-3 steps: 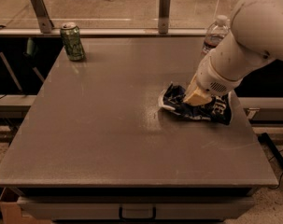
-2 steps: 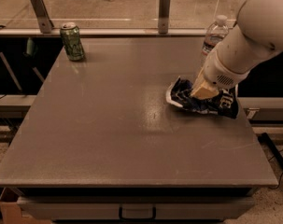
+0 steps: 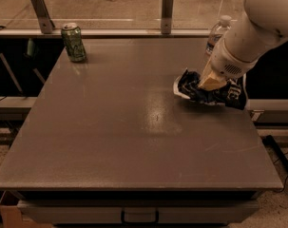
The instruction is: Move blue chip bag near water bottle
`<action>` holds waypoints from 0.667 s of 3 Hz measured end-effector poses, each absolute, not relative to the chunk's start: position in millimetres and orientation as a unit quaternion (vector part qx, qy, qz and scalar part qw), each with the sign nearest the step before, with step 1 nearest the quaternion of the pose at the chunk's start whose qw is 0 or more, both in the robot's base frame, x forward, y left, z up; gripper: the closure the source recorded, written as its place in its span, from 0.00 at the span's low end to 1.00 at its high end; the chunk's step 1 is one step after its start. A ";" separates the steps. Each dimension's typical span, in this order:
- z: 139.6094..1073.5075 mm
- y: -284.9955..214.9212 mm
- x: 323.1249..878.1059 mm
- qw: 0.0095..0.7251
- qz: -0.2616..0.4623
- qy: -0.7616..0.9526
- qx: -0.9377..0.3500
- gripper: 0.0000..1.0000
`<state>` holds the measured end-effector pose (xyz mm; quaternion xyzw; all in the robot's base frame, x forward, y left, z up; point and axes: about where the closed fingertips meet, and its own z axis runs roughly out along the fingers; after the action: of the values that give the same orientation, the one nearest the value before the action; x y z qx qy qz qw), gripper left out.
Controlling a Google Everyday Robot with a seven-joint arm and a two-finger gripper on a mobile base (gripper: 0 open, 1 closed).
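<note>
- Your pincer (image 3: 211, 82) is at the right side of the desk (image 3: 134, 141), pointing down from a thick white arm (image 3: 257, 27) that comes in from the upper right.
- Its tan fingers are clenched on the blue chip bag (image 3: 219, 95), grasping it at the crumpled top.
- The bag is dark navy with white lettering near its right end; you cannot read the words.
- The bag's right end lies at the desk's right edge.
- The water bottle (image 3: 218, 31), clear with a white cap, stands near the far right corner just behind the bag, partly hidden by the arm; its label is not readable.
- A green can (image 3: 73, 42) stands at the far left corner, well apart from the bag; its print is illegible.
- Open desk surface stretches between bag and can, and toward the front edge.
</note>
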<state>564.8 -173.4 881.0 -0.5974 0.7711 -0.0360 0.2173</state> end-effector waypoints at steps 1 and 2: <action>881.6 -177.3 567.1 0.216 -0.037 0.773 -0.596 0.83; 880.3 -181.0 566.8 0.215 -0.037 0.776 -0.592 0.60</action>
<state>566.8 -181.0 880.3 -0.5920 0.7760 -0.0366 0.2146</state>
